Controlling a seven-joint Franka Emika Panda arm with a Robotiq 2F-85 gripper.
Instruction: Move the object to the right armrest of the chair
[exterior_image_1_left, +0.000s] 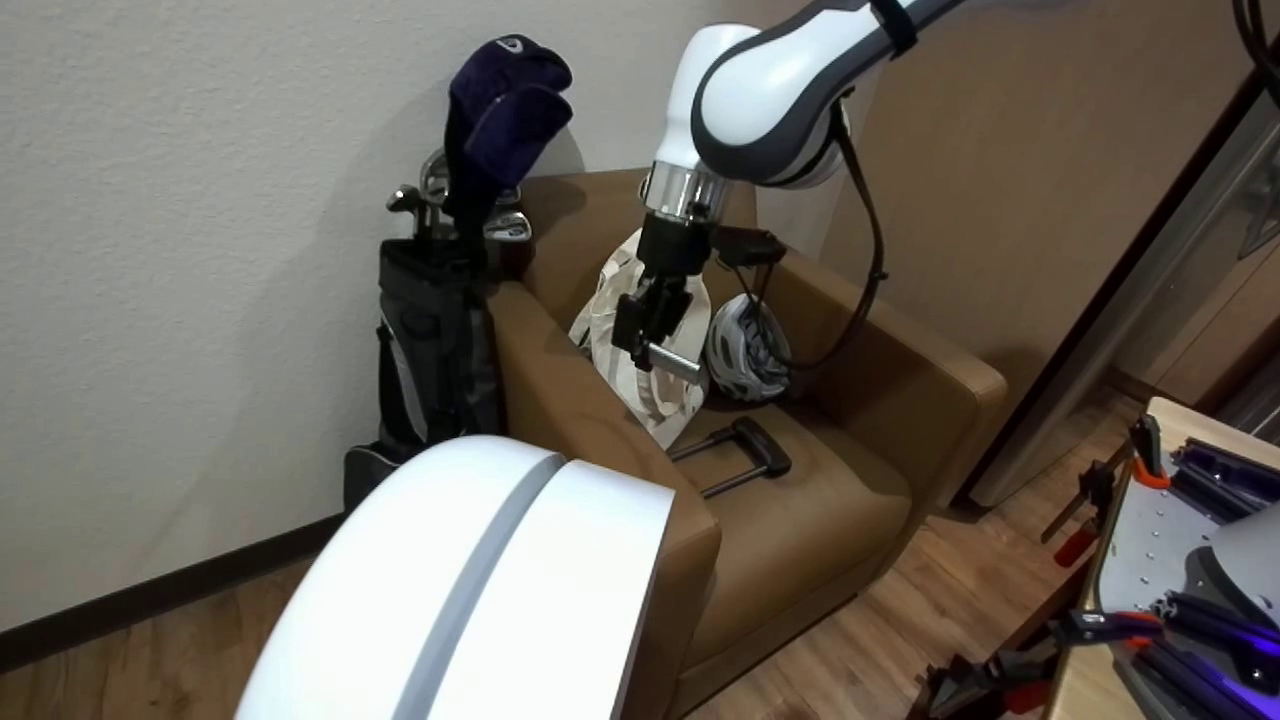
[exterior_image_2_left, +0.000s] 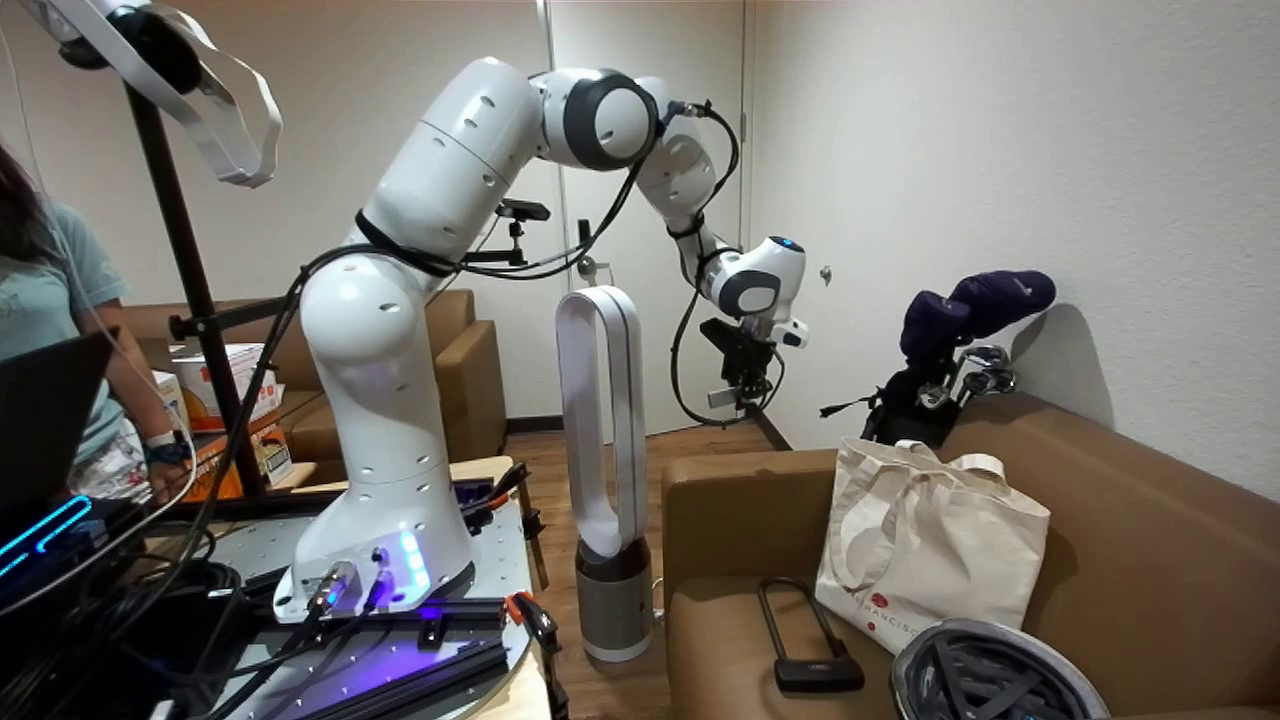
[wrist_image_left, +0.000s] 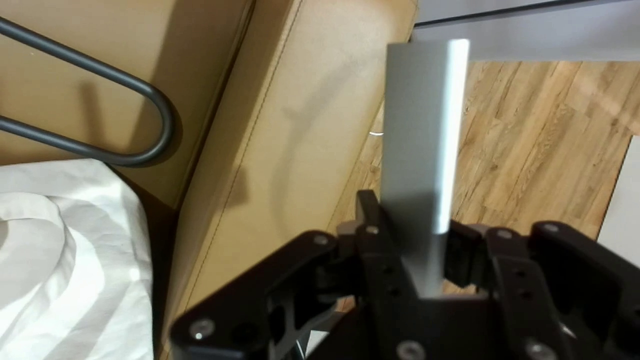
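Wrist view: silver bar (wrist_image_left: 419, 125) held near one end, right of centre.
Fingers (wrist_image_left: 372, 237) clamp it, just its width apart; most of its length points to the top of the frame, probably left free for laying down. The chair's other armrest, out of view across the seat, is likely the target, so a shift left seems needed.

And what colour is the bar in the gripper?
The bar is silver-grey, with one brightly shining side; it shows best in the wrist view.
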